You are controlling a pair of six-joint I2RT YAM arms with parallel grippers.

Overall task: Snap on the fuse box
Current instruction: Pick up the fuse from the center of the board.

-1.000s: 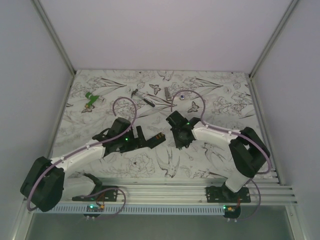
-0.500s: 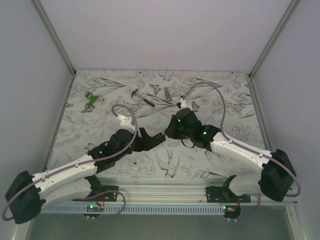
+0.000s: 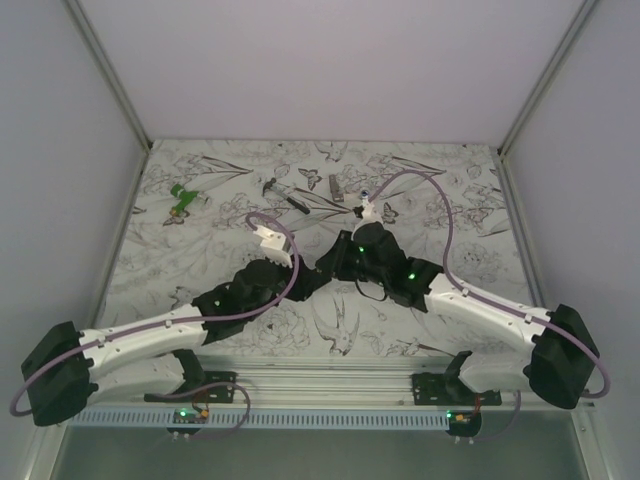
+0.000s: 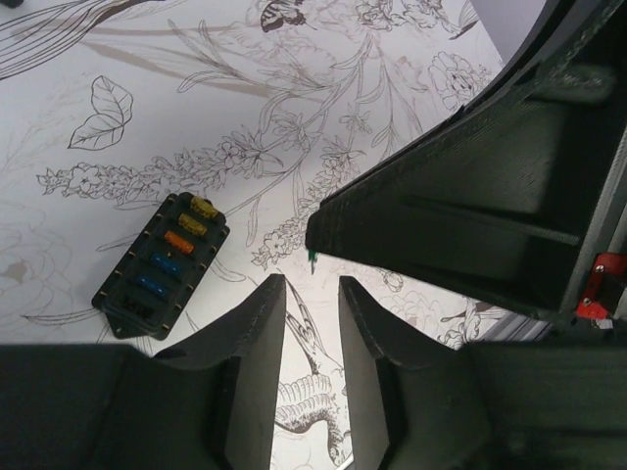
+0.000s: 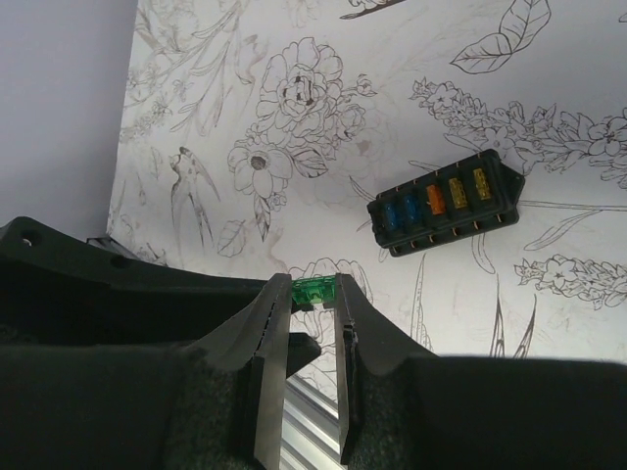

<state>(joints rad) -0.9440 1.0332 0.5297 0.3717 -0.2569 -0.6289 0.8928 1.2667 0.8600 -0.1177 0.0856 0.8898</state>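
Fuse box [image 4: 162,264]: flat on flowered table [image 4: 118,59], lower left of left wrist view, beside the fingertips, not touching; yellow, orange and blue fuses in a row on top.
Right wrist view: box right of centre, up and right of fingertips, clear of them.
Left gripper [image 4: 312,294]: jaws narrowly apart, nothing between.
Right gripper [image 5: 312,302]: clamped on small green fuse [image 5: 315,289] at the tips.
Overhead: wrists nose to nose mid-table, box hidden; green piece [image 3: 181,198] and stick tool [image 3: 285,195] upper left, well apart.

2 white-black arms [image 3: 140,340], lilac cables [image 3: 412,172]
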